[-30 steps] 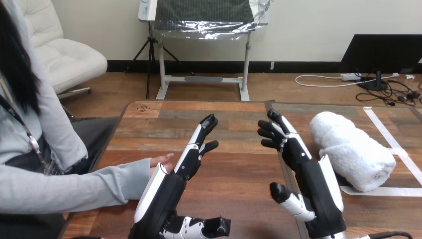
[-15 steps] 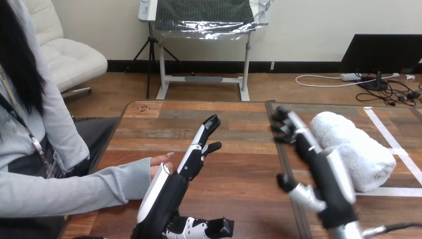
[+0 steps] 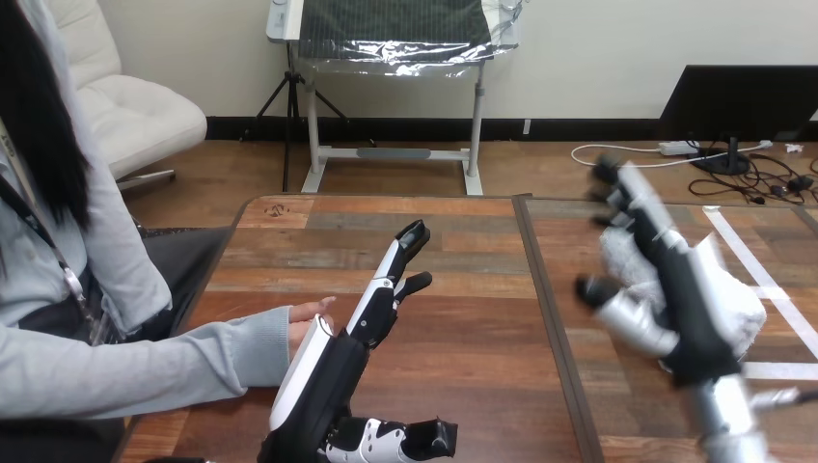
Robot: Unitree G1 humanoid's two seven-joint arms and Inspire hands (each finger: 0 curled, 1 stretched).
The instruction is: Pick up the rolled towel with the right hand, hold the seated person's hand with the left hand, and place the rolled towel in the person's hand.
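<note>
A white rolled towel (image 3: 738, 304) lies on the right half of the wooden table (image 3: 463, 318). My right hand (image 3: 675, 280) hovers over it with fingers straight and thumb spread, covering most of the roll; it is open. My left hand (image 3: 371, 313) stands at the table's middle left, fingers straight and pointing away, thumb low near the front edge. The person's hand (image 3: 307, 316) rests on the table just left of my left hand's back, close beside it; I cannot tell whether they touch.
White tape strips (image 3: 762, 280) mark the table's right part around the towel. A seam (image 3: 550, 318) splits the table down the middle. The person's grey sleeve (image 3: 145, 362) lies along the table's left front.
My right hand has swung right and up from beside the towel to over it. The left hand and the person's hand have barely moved.
</note>
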